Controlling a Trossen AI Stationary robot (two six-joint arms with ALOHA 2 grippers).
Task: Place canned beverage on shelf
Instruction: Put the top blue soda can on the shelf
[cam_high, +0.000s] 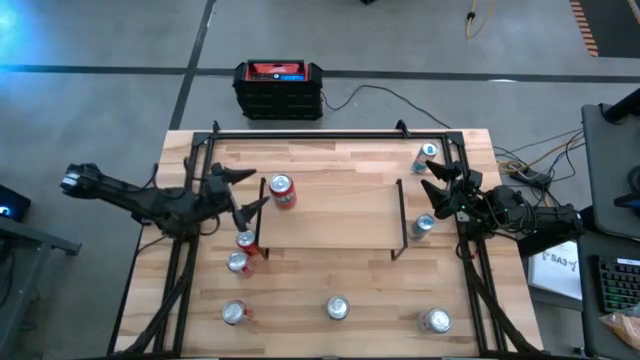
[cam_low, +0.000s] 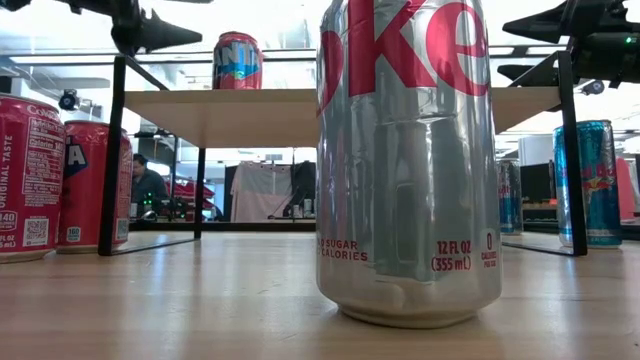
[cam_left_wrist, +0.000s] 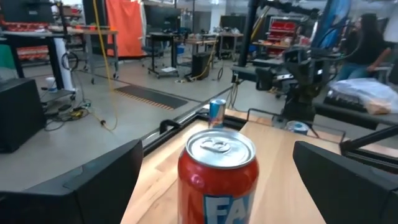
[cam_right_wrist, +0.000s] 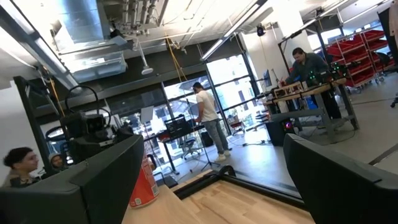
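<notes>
Right now I have the left gripper (cam_high: 243, 192) spread wide at the left end of the shelf (cam_high: 340, 215), its fingers apart and holding nothing. A red Fanta can (cam_high: 282, 192) stands upright on the shelf board just beyond those fingertips. My right gripper (cam_high: 437, 186) waits open past the shelf's right end, beside a blue energy-drink can (cam_high: 422, 227). The light-wood tabletop (cam_high: 330, 275) carries more cans: a silver Diet Coke can (cam_high: 337, 308) near the front edge, red ones at front left. Behind the table, a black-and-red box (cam_high: 279, 88) sits on the grey floor.
</notes>
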